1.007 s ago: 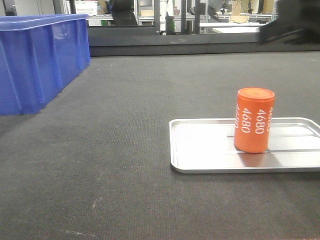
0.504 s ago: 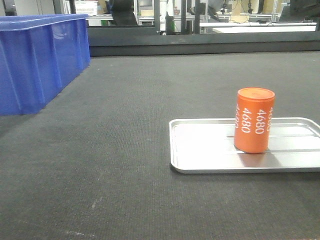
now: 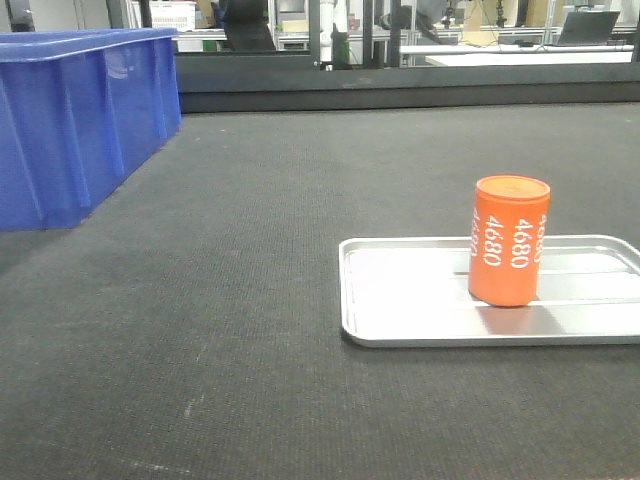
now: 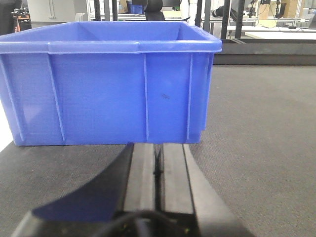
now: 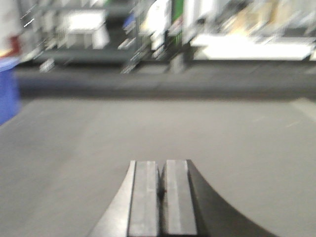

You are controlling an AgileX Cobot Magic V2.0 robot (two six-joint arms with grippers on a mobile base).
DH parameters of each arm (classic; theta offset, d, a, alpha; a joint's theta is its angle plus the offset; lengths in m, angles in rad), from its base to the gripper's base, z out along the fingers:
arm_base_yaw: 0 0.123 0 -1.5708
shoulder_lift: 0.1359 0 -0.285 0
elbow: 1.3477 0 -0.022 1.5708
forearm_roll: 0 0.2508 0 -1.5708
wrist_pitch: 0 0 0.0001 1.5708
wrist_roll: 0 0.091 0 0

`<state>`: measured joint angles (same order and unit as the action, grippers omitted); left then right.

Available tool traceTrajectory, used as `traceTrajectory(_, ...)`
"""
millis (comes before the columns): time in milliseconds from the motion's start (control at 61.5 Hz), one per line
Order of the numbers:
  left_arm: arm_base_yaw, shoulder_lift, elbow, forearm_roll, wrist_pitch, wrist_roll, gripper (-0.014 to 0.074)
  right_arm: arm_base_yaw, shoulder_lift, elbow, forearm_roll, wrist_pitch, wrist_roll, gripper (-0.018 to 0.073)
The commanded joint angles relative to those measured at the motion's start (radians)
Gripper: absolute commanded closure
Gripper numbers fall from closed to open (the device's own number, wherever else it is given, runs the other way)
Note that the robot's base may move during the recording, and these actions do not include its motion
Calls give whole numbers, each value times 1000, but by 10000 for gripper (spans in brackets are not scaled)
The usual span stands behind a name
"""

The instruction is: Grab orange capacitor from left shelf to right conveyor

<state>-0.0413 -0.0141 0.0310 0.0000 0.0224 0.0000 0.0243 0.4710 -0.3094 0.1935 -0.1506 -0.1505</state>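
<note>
The orange capacitor [image 3: 510, 240] stands upright in a shallow silver tray [image 3: 400, 300] that lies on the dark conveyor belt [image 3: 250, 300], with no gripper touching it — so by my reading the carry is over and the piece already sits on the right-hand belt, leaving only a retreat of the arms, if anything. The steel shelf it was meant to come from shows in no view. The left gripper [image 4: 157, 170] has its two grey fingers pressed together with nothing between them, held low and level over the belt and pointing at the wall of a blue bin [image 4: 108, 89] just ahead. The right gripper [image 5: 160, 190] is likewise pressed together and empty, aimed out across bare belt; its view is blurred — I take that as the arm moving, though where to I cannot tell.
</note>
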Motion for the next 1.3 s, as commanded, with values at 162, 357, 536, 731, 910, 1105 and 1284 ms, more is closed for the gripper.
traceTrajectory(162, -4, -12, -6, -6, -77, 0, 701, -34, -313, 169, -6, 8, -62, 501)
traceTrajectory(357, -4, -12, -6, -6, -77, 0, 701, -34, -486, 317, -6, 17, -60, 501)
traceTrajectory(536, -4, -12, -6, -6, -77, 0, 701, -34, -501, 335, 40, 6, -58, 501)
traceTrajectory(731, -4, -12, -6, -6, -77, 0, 701, -34, -501, 342, -126, 0, 103, 501)
traceTrajectory(910, -4, -12, -6, -6, -77, 0, 701, -33, -501, 342, -223, 28, 249, 501)
traceTrajectory(1105, -4, -12, -6, -6, -77, 0, 701, -33, -502, 343, -169, 137, 182, 501)
traceTrajectory(1284, -4, -12, -6, -6, -77, 0, 701, -33, -502, 343, -169, 98, 182, 501)
